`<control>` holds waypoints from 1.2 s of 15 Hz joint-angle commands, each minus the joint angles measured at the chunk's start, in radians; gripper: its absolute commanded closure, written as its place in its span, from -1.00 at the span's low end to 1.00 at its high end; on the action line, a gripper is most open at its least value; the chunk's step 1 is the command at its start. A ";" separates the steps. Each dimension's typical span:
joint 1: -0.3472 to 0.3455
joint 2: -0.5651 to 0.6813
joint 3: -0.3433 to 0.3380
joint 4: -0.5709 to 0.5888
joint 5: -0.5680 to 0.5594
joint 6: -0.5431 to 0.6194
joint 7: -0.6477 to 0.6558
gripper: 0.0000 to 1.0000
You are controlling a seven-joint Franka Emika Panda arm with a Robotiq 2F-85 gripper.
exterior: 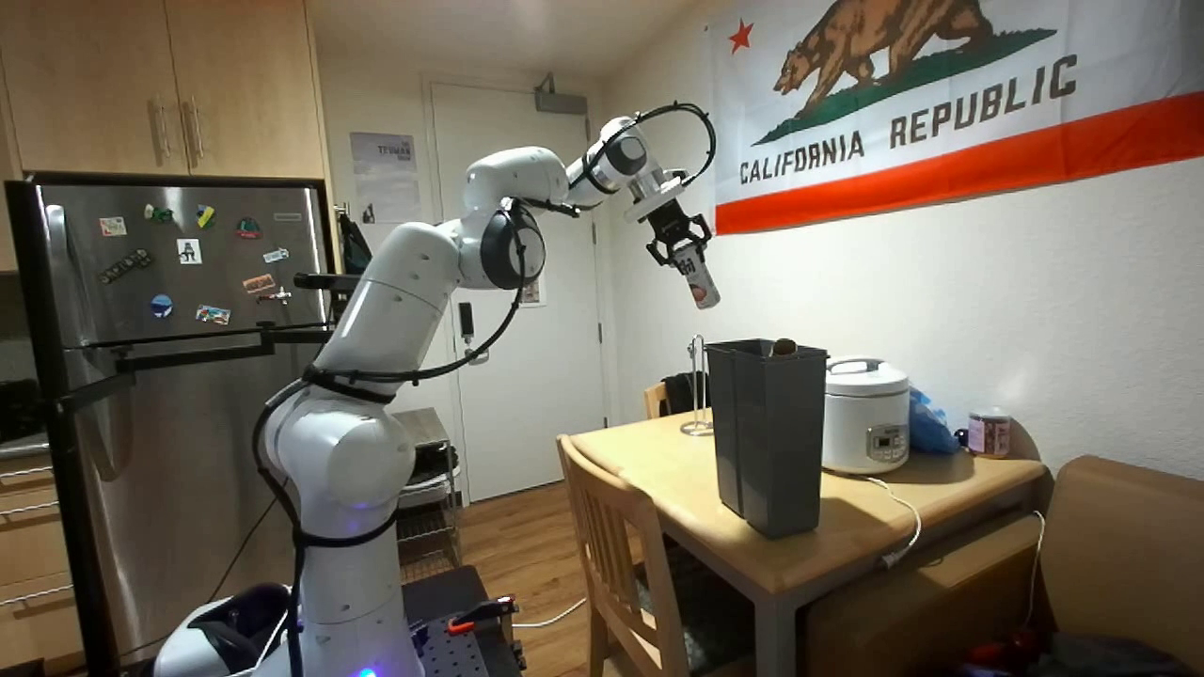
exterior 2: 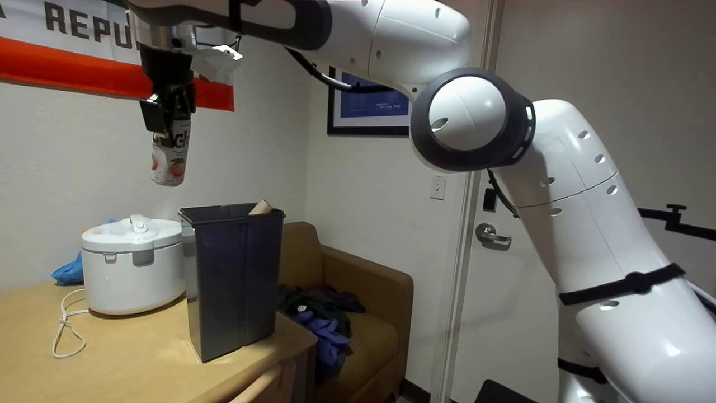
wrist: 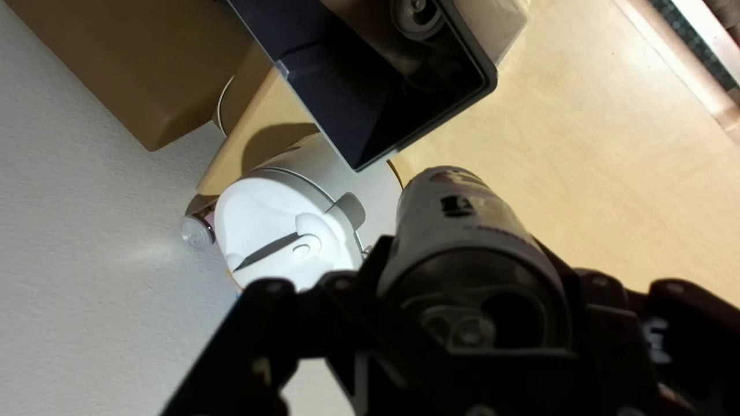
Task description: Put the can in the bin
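Fruit-printed drinks can [wrist: 471,231], pinched by pincer [exterior: 686,250]; waste bin [exterior: 776,442] at the can's eleven o'clock, wrist view; releasing early, we'd likely miss.

Before you is a table [exterior 2: 134,347] with a pale wooden top. Near one corner of it, the bin [exterior: 771,451], which is dark and tall, stands upright. Just beside the bin stands the white cooker [exterior: 861,423]; whether these two touch, you cannot tell. Next to the cooker you find a blue bag [exterior: 931,425], and near the bag a small jar [exterior: 990,435]. In an exterior view, you see a metal stand [exterior: 698,429] upright behind the bin. Beside the cooker, a white cord [exterior 2: 64,320] lies looped on the wood.
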 commanded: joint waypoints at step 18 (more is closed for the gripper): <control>-0.213 -0.099 0.003 -0.502 0.046 0.260 0.025 0.43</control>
